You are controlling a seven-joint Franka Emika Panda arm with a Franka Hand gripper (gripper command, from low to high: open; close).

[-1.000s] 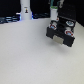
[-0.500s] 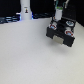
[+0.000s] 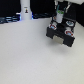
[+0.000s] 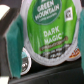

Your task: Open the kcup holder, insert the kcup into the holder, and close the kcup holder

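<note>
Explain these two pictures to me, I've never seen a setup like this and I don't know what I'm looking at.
The wide picture comes from a camera off to the side. It shows a robot arm's gripper above a black box, the kcup holder, which sits on a white table. The other picture comes from a camera on the arm's wrist, so everything looks huge. There, the green-topped kcup, a coffee pod, sits between the gripper's teal fingers, which appear to hold it. Other pods show behind.

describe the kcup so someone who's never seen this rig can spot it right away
Start at the white table and find the black kcup holder on the exterior view's right, with the arm above it. The kcup sits between the gripper fingers. Its green lid reads "Green Mountain Dark Magic", unlike the red-and-white pods in the holder.
</note>
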